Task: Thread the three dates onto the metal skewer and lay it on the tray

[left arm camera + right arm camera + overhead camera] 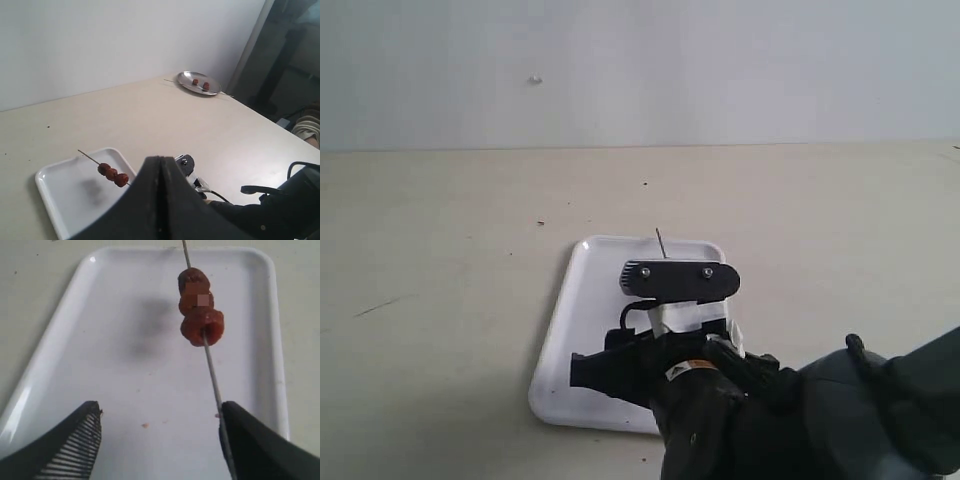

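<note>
Release is the step in hand: your right claw (160, 412) stands with its jaws spread wide and grips nothing, while the metal skewer (212, 372) runs close along the inner edge of one finger; you cannot tell whether the rod touches it. Ahead of that claw, all three dates (196, 300) sit bunched together on the rod, so judge the threading done and only the laying-down left. A soft shadow lies on the tray (115, 380) to one side of the dates, which suggests the loaded end is a little above the white floor rather than flat on it. In the exterior view the tray sits at about 6 o'clock on the tabletop (440, 230), and the skewer's thin tip shows at 12 o'clock from your right wrist, past the tray's far rim. Your next move calls for a clean withdrawal: lift the open claw away from the rod without the near finger dragging it, then check that the skewer rests across the tray. Your left claw (160, 162) is clenched, with nothing seen between its fingers. The tray holds nothing but the skewered dates over it and a few specks. Well apart from it, a round metal plate (212, 89) carries two more dates and another thin rod.
</note>
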Controlling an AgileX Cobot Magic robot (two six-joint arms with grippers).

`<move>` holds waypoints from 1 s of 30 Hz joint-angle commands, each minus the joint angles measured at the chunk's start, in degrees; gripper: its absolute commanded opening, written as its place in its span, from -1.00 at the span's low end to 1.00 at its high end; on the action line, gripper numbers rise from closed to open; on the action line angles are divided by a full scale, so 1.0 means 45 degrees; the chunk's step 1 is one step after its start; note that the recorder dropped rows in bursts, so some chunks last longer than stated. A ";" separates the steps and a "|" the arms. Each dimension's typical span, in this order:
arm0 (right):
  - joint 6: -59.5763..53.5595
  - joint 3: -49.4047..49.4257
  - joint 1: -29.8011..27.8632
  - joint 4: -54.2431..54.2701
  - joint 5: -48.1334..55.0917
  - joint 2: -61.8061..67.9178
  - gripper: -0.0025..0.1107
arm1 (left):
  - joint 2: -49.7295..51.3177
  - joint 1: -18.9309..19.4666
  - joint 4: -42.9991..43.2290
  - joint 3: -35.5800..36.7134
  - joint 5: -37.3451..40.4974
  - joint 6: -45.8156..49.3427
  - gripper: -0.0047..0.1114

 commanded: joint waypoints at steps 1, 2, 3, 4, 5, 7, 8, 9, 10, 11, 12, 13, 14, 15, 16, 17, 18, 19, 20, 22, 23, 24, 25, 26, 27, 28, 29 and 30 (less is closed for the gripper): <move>-0.0119 -0.0116 0.0038 -0.1263 -0.0231 -0.0030 0.21 | -0.0056 0.0002 0.0002 0.0023 -0.0252 0.0007 -0.92; -0.0119 -0.0116 0.0038 -0.1568 -0.0231 -0.0030 0.21 | -0.0056 0.0002 0.0002 0.0023 -0.0252 0.0007 -0.92; -0.0119 -0.0149 0.0038 -0.1676 -0.0195 -0.0030 0.21 | -0.0056 0.0002 0.0002 0.0023 -0.0253 0.0033 -0.92; -0.0119 -0.0148 0.0038 -0.1606 -0.0174 -0.0030 0.21 | -0.0056 0.0002 0.0002 0.0023 -0.0253 0.0033 -0.92; -0.0119 -0.0148 0.0038 -0.1406 -0.0166 -0.0030 0.21 | -0.0056 0.0002 0.0002 0.0023 -0.0253 0.0033 -0.92; -0.0119 -0.0148 0.0038 -0.0795 -0.0145 -0.0030 0.21 | -0.0056 0.0002 0.0002 0.0023 -0.0253 0.0033 -0.92; -0.0119 -0.0148 0.0038 -0.0719 -0.0078 -0.0030 0.21 | -0.0056 0.0002 0.0002 0.0023 -0.0253 0.0033 -0.92; -0.0376 -0.0148 0.0038 -0.0954 0.0030 -0.0054 0.21 | -0.0056 0.0002 0.0002 0.0023 -0.0253 0.0033 -0.92; -0.0649 -0.0148 0.0038 -0.0840 0.0004 -0.0054 0.21 | -0.0056 0.0002 0.0002 0.0023 -0.0253 0.0033 -0.92; -0.0656 -0.0148 0.0038 -0.0353 -0.0095 -0.0116 0.21 | -0.0056 0.0002 0.0002 0.0023 -0.0253 0.0033 -0.92; -0.0474 -0.0148 0.0038 0.0023 -0.0017 -0.0239 0.21 | -0.0056 0.0002 0.0002 0.0023 -0.0253 0.0033 -0.92; -0.0367 -0.0226 0.0038 -0.0152 0.0112 -0.0323 0.21 | -0.0056 0.0002 0.0002 0.0023 -0.0253 0.0033 -0.92; -0.0792 -0.0245 0.0038 -0.0486 0.0139 -0.0354 0.21 | -0.0056 0.0002 0.0002 0.0023 -0.0253 0.0056 -0.92; -0.1262 -0.0245 0.0038 -0.0304 -0.0232 -0.0425 0.21 | -0.0056 0.0002 0.0002 0.0023 -0.0253 0.0110 -0.92; -0.0988 -0.0245 0.0038 0.0245 -0.0489 -0.0509 0.21 | -0.0056 0.0002 0.0002 0.0023 -0.0253 0.0204 -0.92; -0.0705 -0.0245 0.0038 0.0406 -0.0556 -0.0597 0.21 | -0.0056 0.0002 0.0002 0.0023 -0.0253 0.0240 -0.92; -0.0700 -0.0245 0.0038 -0.0074 -0.0420 -0.0744 0.21 | -0.0056 0.0002 0.0079 0.0023 -0.0253 0.0240 -0.92; -0.1039 -0.0245 0.0038 -0.0291 -0.0284 -0.0879 0.21 | -0.0056 0.0002 0.0180 0.0023 -0.0253 0.0240 -0.92; -0.1435 -0.0245 0.0038 -0.0216 -0.0179 -0.1127 0.20 | -0.0056 0.0002 0.0279 0.0023 -0.0253 0.0240 -0.92; -0.1903 -0.0245 0.0038 0.0630 -0.0119 -0.1754 0.15 | -0.0056 0.0002 0.0442 0.0023 -0.0253 0.0240 -0.92; -0.2493 -0.0245 0.0038 0.0985 -0.0251 -0.2122 0.08 | -0.0056 0.0002 0.0549 0.0023 -0.0253 0.0240 -0.92; -0.3432 -0.0245 0.0038 0.1387 -0.0420 -0.2502 -0.02 | -0.0056 0.0002 0.0606 0.0023 -0.0253 0.0240 -0.92; -0.4343 -0.0245 0.0038 0.1754 -0.0548 -0.2833 -0.13 | -0.0056 0.0002 0.0675 0.0023 -0.0253 0.0240 -0.92; -0.5533 -0.0245 0.0038 0.2267 -0.0766 -0.3248 -0.28 | -0.0056 0.0002 0.0670 0.0023 -0.0276 0.0240 -0.92; -0.6718 -0.0245 0.0038 0.2875 -0.1017 -0.3665 -0.46 | -0.0056 0.0002 0.0670 0.0023 -0.0364 0.0240 -0.92; -0.7562 -0.0245 0.0038 0.3362 -0.1264 -0.3979 -0.60 | -0.0056 0.0002 0.0670 0.0023 -0.0432 0.0240 -0.92; -0.8436 -0.0245 0.0038 0.3990 -0.1577 -0.4363 -0.78 | -0.0056 0.0002 0.0688 0.0023 -0.0518 0.0240 -0.92; -0.9105 -0.0245 0.0038 0.4161 -0.1923 -0.4714 -0.95 | -0.0034 0.0002 0.0688 0.0023 -0.0545 0.0240 -0.92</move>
